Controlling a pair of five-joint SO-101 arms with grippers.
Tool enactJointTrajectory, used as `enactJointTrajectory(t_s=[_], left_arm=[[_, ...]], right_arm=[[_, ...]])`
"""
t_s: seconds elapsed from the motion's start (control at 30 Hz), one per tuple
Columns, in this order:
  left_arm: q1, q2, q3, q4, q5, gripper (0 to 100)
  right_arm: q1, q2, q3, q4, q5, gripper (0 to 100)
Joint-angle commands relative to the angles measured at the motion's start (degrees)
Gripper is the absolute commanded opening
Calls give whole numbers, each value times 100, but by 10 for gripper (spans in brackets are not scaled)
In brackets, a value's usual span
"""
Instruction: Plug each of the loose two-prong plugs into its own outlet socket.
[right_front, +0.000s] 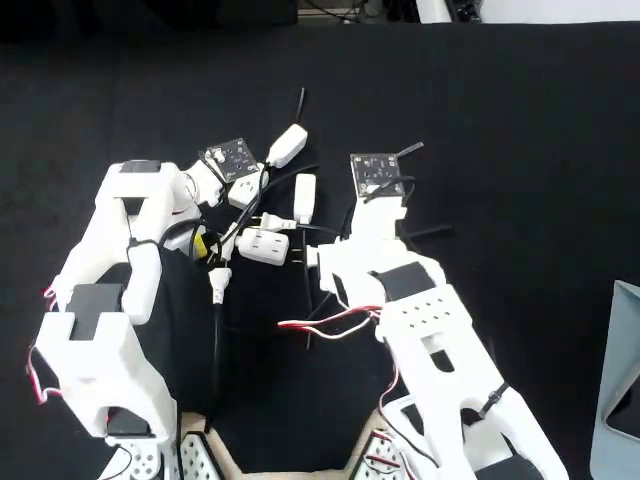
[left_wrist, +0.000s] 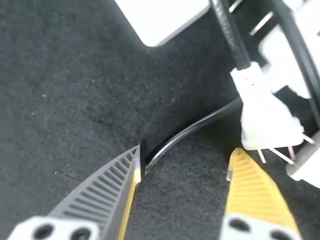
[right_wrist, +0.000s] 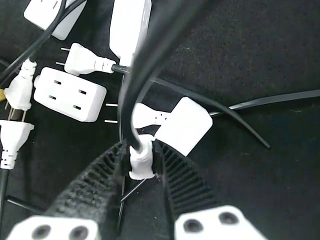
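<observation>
On the black cloth (right_wrist: 260, 60), the right tool (right_wrist: 141, 150) pinches a white plug (right_wrist: 141, 166), the left tool (left_wrist: 187, 151) spread.

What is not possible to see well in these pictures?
- Right wrist view: most of the held plug, covered by the shut right tool.
- Left wrist view: white block, cut off by the top edge.
- High view: sockets of the outlet block, too small.

You are finding no readable print on the outlet block (right_wrist: 70, 101) or the white plug (right_wrist: 141, 161); marks on the circuit board (right_front: 377, 173) are showing too small to read.
</observation>
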Motion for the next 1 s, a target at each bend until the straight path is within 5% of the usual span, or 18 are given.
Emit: enactJointTrajectory(t_s=[0.0, 0.47, 0.97], left_arm=[[136, -325, -347, 290, 79, 267], [514, 677, -752, 35, -281, 267], [523, 1301, -2053, 2532, -1152, 119]], right_arm=[[70, -4, -40, -62, -26, 12], [70, -31, 57, -105, -35, 12], [70, -31, 57, -105, -26, 12]])
